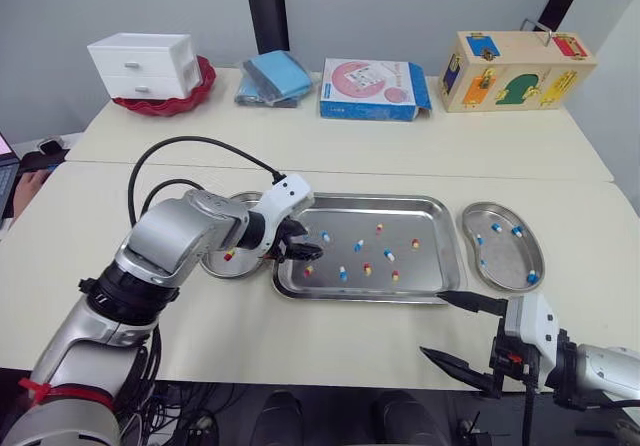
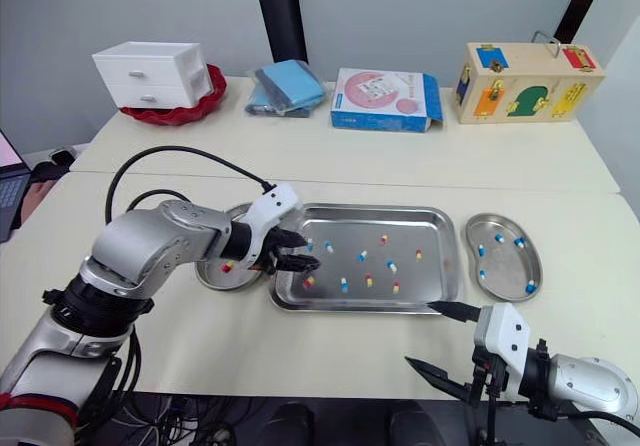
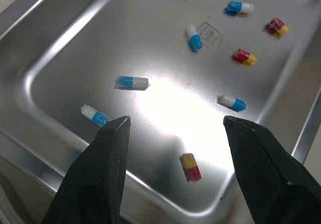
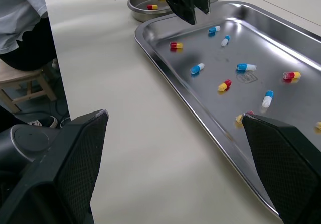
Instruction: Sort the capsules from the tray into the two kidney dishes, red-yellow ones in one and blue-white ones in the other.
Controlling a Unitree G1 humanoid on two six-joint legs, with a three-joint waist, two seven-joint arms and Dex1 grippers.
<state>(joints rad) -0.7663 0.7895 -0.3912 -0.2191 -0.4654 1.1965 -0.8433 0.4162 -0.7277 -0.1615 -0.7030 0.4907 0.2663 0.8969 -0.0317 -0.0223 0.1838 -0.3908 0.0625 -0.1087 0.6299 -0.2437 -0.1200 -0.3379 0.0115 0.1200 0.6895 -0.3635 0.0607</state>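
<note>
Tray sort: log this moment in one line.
left pincer: open, over tray left end | right pincer: open, off tray | left dish: red-yellow | right dish: blue-white | tray: mixed capsules inside

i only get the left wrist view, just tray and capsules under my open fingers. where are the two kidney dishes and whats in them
Observer: One kidney-shaped steel dish sits off the robot's right end of the rectangular steel tray. It holds only blue-white capsules.
Operator: and the other dish
Observer: The second kidney-shaped steel dish is at the tray's left end, partly behind the left arm and close to the left gripper. It holds at least one red-yellow capsule.
Operator: is the right gripper in my way
Observer: No. The right gripper is open over the cream table, near the tray's near right corner and outside the tray.
</note>
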